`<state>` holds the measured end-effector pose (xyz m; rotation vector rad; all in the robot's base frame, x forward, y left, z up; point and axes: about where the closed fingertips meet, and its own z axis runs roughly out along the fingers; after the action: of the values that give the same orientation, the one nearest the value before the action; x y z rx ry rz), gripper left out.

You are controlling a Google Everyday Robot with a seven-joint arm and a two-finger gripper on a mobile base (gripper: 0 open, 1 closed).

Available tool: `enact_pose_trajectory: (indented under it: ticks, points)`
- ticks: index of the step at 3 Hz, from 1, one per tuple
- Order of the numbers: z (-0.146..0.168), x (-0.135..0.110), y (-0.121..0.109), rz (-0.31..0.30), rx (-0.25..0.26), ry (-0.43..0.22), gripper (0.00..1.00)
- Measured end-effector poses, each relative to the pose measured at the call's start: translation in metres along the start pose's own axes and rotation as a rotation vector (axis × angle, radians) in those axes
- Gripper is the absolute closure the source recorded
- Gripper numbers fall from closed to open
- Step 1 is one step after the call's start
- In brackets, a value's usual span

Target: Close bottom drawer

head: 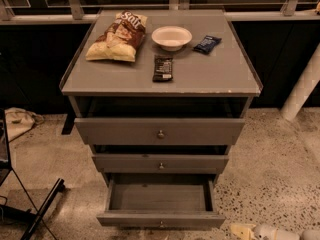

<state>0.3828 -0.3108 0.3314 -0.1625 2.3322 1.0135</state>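
1. The bottom drawer [150, 218] of the grey cabinet [200, 71] stands pulled well out at floor level. Its slim grey front carries a small round knob [161, 224], and its inside is bare.
2. The gripper [244, 231] lies low near the drawer's right front corner; it is shut, but whether it is holding anything cannot be told.
3. A push landing off-centre at that corner would likely skew the drawer and jam it.

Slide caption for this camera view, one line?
Bottom drawer stands open; the hand sits low beside its front corner, lower right.
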Motion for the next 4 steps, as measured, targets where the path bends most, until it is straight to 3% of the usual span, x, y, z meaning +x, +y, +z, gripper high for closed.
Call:
enact_pose_trajectory:
  ticks: [2,3,4]
  points:
    - [0.023,0.002,-0.022,0.056,-0.028,-0.013,1.0]
    - [0.055,0.003,-0.06,0.138,-0.044,-0.023,1.0]
    - [0.057,0.005,-0.062,0.15,-0.047,-0.024,1.0]
